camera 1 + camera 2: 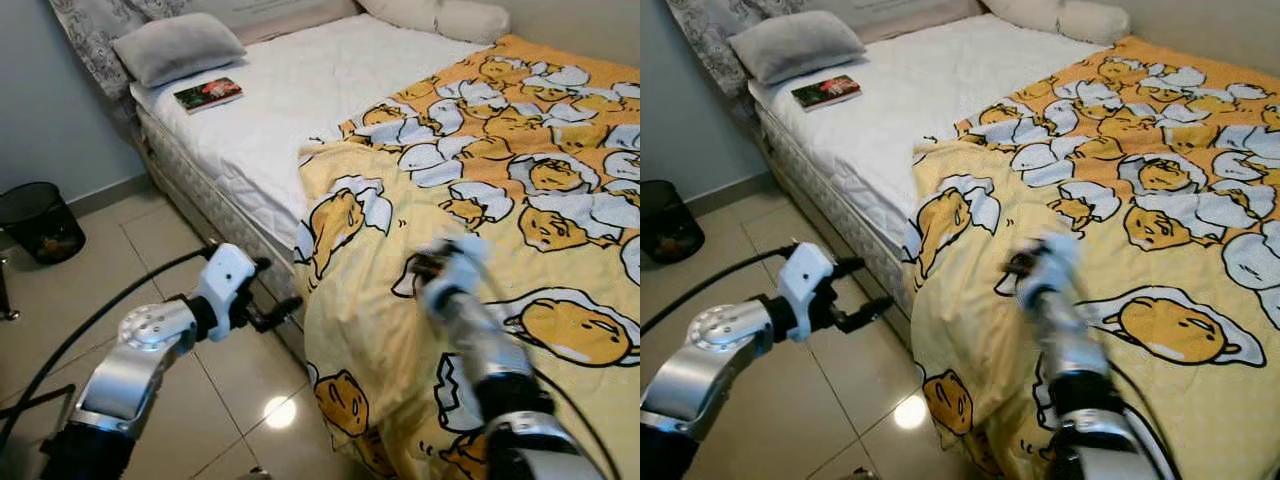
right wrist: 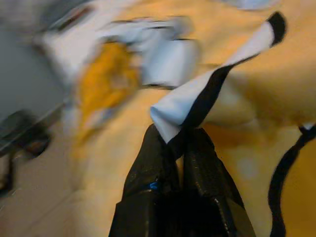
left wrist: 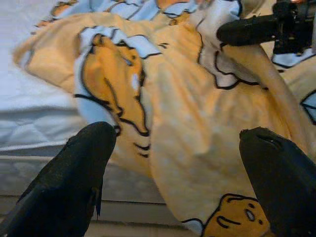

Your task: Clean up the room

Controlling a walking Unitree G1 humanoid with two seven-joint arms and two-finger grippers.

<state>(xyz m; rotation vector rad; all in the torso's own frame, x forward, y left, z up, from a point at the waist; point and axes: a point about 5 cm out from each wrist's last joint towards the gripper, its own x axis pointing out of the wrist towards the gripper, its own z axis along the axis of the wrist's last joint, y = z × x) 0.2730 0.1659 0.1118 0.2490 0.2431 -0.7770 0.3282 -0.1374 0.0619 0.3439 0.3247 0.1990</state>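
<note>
A yellow blanket [image 1: 540, 200] printed with cartoon eggs covers the right half of the bed, and its near edge hangs down toward the floor. My right gripper [image 1: 428, 266] is over the blanket, blurred. In the right wrist view its fingers [image 2: 163, 163] are shut on a pinched fold of the blanket [image 2: 197, 98]. My left gripper [image 1: 281, 286] hovers beside the bed's edge above the floor, open with nothing in it. Its wide-apart fingers [image 3: 84, 163] point at the hanging blanket [image 3: 187, 123].
The bare white mattress [image 1: 300, 90] holds a book [image 1: 208, 94] and a grey pillow [image 1: 178, 45] on the left. White pillows [image 1: 440, 15] lie at the far side. A black waste bin [image 1: 40, 220] stands on the tiled floor [image 1: 130, 260] at left.
</note>
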